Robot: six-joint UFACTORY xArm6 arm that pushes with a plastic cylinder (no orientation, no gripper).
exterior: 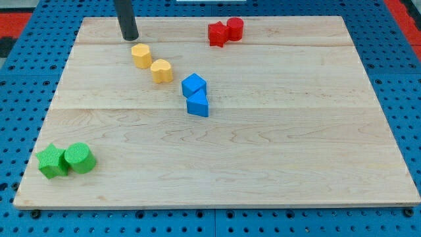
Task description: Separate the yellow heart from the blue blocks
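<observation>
**Eight blocks in four pairs, rod at the top**

On the wooden board (263,164) I count two of each colour. At the view's bottom left sit two green blocks, a star shape (51,162) touching a cylinder (80,158). Further right, near the top, my tip (129,37) rests just above the left of a yellow block (141,55); there are no jaws on it. The yellow heart (162,70) lies beside that block, near two touching blue blocks (194,85) (198,105). Two red blocks (217,33) (235,28) touch at the top.
</observation>
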